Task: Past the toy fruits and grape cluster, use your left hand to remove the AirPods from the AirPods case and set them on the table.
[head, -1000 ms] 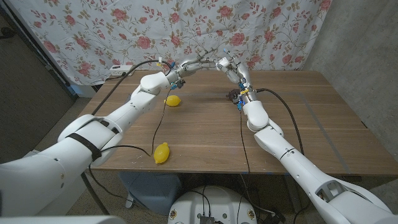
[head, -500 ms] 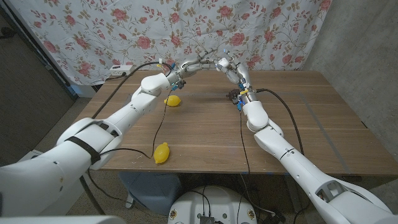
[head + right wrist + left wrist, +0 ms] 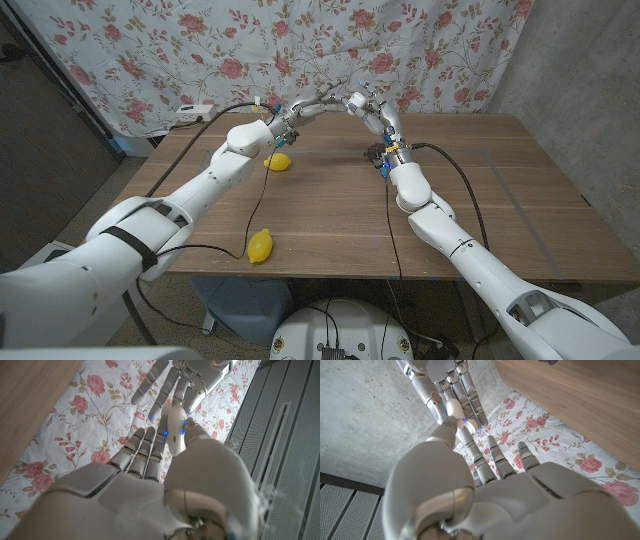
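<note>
Matt wooden table point(image 3: 330, 215), glossy plastic lemons point(image 3: 260, 245).

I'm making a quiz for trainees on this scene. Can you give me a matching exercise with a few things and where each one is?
Things:
1. lemon A
2. lemon B
3. grape cluster
4. AirPods case

Places:
a. held up above the table's far edge, where left hand and right hand meet
b. near the table's front edge
c. beside the right forearm
d. under the left forearm

Pairs: 1-b, 2-d, 3-c, 4-a
</note>
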Tool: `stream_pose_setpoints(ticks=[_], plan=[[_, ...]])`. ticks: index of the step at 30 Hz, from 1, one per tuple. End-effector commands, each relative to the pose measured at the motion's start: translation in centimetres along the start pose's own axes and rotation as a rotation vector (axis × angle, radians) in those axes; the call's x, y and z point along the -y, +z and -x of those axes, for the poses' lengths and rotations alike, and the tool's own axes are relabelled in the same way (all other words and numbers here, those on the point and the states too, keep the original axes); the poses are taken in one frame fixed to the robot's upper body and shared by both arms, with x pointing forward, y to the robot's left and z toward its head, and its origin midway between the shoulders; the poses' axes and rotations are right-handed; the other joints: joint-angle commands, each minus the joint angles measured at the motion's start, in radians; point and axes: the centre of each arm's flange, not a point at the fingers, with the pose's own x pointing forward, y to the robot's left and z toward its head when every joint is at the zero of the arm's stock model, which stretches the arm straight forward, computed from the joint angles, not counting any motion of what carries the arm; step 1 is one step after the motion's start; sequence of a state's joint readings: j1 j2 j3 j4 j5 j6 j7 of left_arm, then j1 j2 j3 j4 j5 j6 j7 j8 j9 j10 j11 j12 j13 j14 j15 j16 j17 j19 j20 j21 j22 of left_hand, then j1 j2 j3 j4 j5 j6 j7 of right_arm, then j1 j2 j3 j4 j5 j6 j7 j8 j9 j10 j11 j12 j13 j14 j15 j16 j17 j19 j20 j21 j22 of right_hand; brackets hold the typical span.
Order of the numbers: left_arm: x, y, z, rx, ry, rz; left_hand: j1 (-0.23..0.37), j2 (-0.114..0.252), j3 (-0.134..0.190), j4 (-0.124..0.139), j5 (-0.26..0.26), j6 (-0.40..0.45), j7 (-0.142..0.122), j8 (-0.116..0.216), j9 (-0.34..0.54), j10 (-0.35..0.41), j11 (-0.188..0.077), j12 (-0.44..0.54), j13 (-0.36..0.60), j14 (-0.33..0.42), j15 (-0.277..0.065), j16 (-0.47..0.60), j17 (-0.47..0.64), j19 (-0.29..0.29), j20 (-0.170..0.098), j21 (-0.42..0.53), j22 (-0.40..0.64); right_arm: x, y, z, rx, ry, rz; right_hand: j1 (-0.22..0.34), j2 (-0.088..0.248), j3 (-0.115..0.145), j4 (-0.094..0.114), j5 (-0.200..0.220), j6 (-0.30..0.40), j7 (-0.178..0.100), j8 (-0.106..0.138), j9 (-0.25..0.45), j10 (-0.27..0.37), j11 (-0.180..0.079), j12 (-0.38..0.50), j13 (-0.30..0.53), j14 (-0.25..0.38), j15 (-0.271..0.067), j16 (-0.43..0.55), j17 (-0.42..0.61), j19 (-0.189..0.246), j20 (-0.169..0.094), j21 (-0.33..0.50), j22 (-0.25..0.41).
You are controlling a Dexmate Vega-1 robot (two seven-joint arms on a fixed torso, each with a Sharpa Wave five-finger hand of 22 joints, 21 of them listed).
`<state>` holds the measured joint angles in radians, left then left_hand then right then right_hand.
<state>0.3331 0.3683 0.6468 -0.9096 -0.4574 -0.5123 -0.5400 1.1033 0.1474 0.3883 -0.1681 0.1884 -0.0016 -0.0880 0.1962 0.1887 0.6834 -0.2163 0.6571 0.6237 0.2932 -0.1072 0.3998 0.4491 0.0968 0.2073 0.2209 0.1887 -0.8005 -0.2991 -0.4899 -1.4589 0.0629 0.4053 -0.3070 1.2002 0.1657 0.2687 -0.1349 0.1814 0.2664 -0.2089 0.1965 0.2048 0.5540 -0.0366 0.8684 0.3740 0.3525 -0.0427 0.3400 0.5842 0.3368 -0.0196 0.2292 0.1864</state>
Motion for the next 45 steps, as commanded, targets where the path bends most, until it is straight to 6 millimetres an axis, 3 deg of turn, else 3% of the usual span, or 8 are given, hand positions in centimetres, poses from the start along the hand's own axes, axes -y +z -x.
stream_pose_setpoints(ticks=[1,45], plan=[[-0.2,0.2,0.5,0.000,0.039,-0.011,0.015,0.002,-0.007,-0.002,-0.002,0.009,-0.001,-0.001,0.003,0.004,-0.001,0.016,0.238,0.010,-0.008,0.008,0.009,0.008,0.007,0.008,0.003,-0.1,0.1,0.1,0.001,-0.004,-0.004,-0.002,0.009,0.000,0.001,0.005,0.007,-0.001,0.003,0.003,0.180,-0.183,0.000,0.003,0.005,-0.182,-0.002,0.002,0.000,0.000,-0.002,-0.001],[-1.0,1.1,1.1,0.035,0.080,-0.010,0.042,0.005,-0.025,0.000,-0.007,0.016,0.003,-0.006,0.004,-0.017,0.000,0.037,0.241,0.006,-0.020,0.024,0.041,0.023,0.007,0.012,0.004,0.5,-0.3,-0.4,-0.007,-0.003,0.005,-0.002,0.009,-0.001,0.001,0.004,0.008,-0.001,0.002,0.003,0.181,-0.182,-0.007,0.008,0.008,-0.183,-0.005,0.002,0.000,0.000,-0.004,-0.001]])
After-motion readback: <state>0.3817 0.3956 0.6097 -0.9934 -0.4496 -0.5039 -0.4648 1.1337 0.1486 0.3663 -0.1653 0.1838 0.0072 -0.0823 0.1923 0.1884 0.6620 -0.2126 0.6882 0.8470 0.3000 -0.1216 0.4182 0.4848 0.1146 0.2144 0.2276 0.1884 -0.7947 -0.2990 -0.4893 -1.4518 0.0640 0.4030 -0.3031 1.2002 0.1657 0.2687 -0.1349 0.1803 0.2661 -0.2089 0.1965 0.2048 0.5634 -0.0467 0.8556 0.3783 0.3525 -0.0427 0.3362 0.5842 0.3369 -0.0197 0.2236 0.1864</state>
